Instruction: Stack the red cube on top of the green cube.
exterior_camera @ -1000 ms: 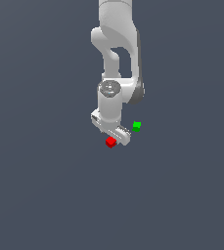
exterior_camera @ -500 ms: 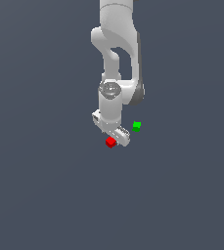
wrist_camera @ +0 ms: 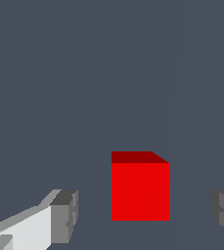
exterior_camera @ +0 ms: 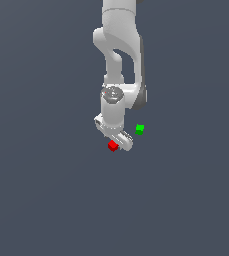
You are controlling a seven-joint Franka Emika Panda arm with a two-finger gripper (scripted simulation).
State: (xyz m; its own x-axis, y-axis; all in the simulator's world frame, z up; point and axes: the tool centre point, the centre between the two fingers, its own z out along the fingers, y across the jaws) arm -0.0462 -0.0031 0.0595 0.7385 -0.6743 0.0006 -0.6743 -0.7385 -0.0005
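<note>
The red cube rests on the grey floor, right under the white hand of my gripper. In the wrist view the red cube stands between my two grey fingertips, with a gap on each side, so the gripper is open around it without touching. The green cube sits a short way off toward the exterior view's right and slightly farther back. It does not show in the wrist view.
Plain dark grey floor surrounds both cubes. The white arm rises straight up behind the gripper.
</note>
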